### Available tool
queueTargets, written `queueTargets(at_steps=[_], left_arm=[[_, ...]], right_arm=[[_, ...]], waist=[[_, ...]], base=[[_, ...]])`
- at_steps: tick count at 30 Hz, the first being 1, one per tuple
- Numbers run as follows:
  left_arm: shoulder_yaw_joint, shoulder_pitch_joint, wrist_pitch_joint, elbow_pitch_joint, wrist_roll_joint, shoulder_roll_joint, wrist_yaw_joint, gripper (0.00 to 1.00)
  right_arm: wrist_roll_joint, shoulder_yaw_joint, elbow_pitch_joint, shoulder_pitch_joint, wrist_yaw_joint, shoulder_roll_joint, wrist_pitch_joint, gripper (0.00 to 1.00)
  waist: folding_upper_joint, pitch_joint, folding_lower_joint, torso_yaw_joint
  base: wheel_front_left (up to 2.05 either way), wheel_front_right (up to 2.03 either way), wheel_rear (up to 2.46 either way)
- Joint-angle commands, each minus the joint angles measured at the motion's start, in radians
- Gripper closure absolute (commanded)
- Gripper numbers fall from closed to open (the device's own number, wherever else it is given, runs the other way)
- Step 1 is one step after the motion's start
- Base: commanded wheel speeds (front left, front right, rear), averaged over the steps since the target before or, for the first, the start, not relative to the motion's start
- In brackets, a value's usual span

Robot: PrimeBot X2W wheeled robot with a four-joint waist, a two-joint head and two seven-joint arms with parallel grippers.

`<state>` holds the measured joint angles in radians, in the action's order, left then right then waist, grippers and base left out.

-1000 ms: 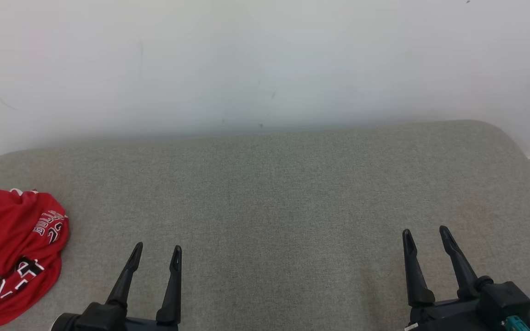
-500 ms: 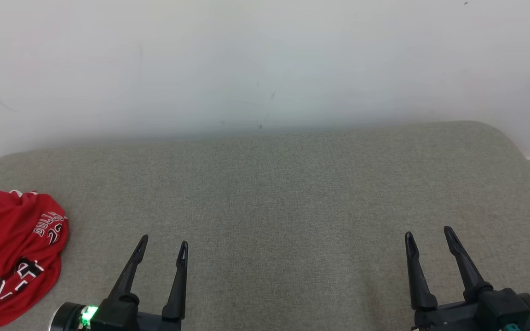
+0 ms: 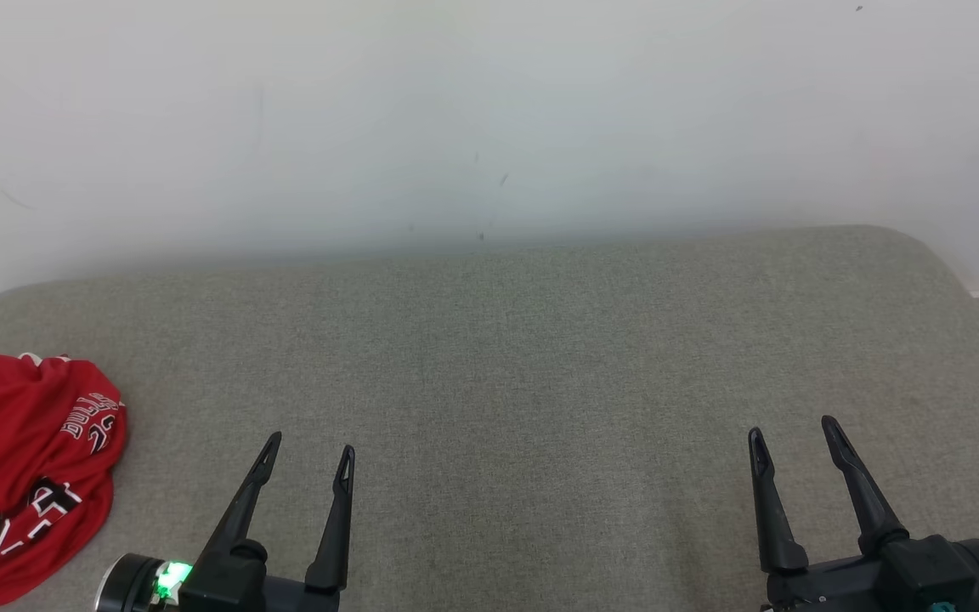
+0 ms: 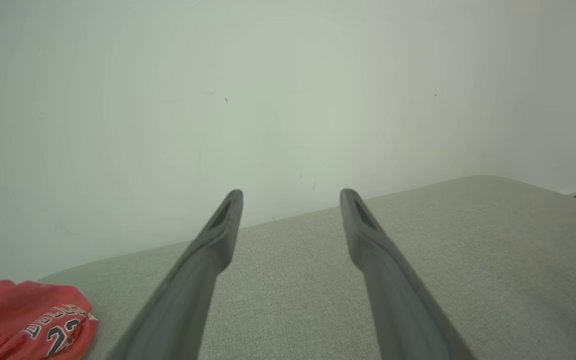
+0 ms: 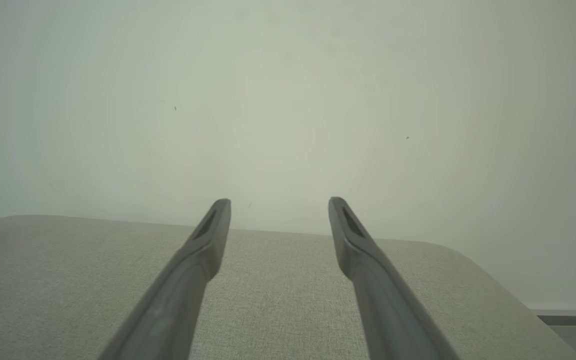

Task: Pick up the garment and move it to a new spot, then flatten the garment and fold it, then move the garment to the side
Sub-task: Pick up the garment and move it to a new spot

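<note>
Garment (image 3: 26, 476), a crumpled red jersey, is lying untouched at the left edge of the grey surface (image 3: 540, 357). Both the left tool (image 3: 311, 444) and the right tool (image 3: 793, 427) are hovering with fingers spread, holding nothing. Pickup is probably just starting, and it is calling for the left tool to reach leftward onto the cloth.

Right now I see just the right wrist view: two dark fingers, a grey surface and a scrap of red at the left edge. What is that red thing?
Observer: It's a crumpled red garment with white lettering and numbers, lying at the left end of the grey cushion.
Operator: Is the other arm holding it?
Observer: No. The left fingers are spread open to the garment's right, not touching it.
Operator: Where is my arm, seen from above?
Observer: The right fingers are open over the cushion's right side, well away from the garment.
</note>
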<state>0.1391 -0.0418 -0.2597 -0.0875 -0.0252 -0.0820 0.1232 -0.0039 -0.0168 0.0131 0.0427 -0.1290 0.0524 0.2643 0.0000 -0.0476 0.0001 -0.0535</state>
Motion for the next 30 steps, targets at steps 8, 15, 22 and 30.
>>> queueTargets(at_steps=[8, 15, 22, 30], left_arm=[[-0.012, -0.004, -0.007, -0.006, 0.011, 0.006, -0.003, 0.00], [-0.013, -0.008, -0.007, -0.003, 0.019, 0.009, -0.003, 0.00], [-0.009, -0.008, -0.006, 0.003, 0.012, 0.012, -0.007, 0.00], [-0.022, -0.007, -0.006, 0.008, 0.015, 0.008, -0.008, 0.00]], right_arm=[[-0.001, 0.003, 0.004, 0.005, -0.003, -0.001, 0.001, 0.00], [0.000, 0.006, 0.005, 0.008, -0.003, -0.001, 0.001, 0.00], [-0.003, 0.006, 0.003, 0.017, -0.003, 0.000, 0.001, 0.00], [0.011, -0.006, -0.002, 0.016, -0.003, 0.000, 0.001, 0.00]], waist=[[0.0000, -0.005, -0.0001, -0.003], [0.0000, -0.004, -0.0001, 0.005], [0.0000, -0.005, -0.0001, 0.037], [0.0000, 0.001, -0.0001, 0.104]], base=[[0.00, 0.00, 0.00], [0.00, 0.00, 0.00], [0.00, 0.00, 0.00], [0.00, 0.00, 0.00]])
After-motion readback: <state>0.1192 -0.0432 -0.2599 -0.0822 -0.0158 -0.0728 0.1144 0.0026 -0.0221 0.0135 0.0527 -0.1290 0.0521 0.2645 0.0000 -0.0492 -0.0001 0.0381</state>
